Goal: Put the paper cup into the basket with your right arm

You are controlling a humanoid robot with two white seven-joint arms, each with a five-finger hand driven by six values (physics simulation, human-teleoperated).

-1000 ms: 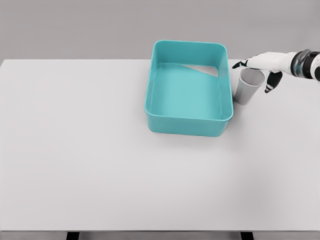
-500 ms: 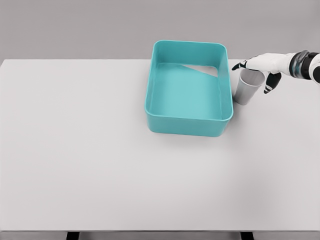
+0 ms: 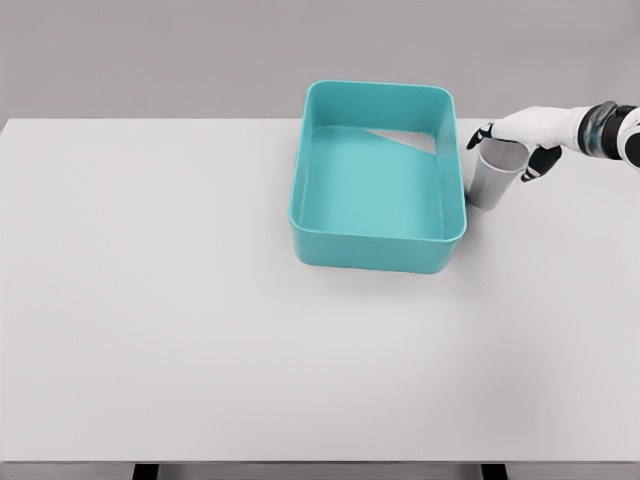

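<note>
Right hand [image 3: 520, 135] curls loosely around the paper cup [image 3: 494, 178] rim (not lifted); basket [image 3: 372, 250] beside it awaits.

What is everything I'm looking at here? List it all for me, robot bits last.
table: one, white, fills most of the view.
basket: one, teal, rectangular, open-topped, on the table right of the middle, towards the far edge.
paper cup: one, grey-white, slightly tilted, on the table just right of the basket.
right robot hand: one, white with dark fingertips, comes in from the right edge, fingers curled around the paper cup's rim.
left arm: not in view.
</note>
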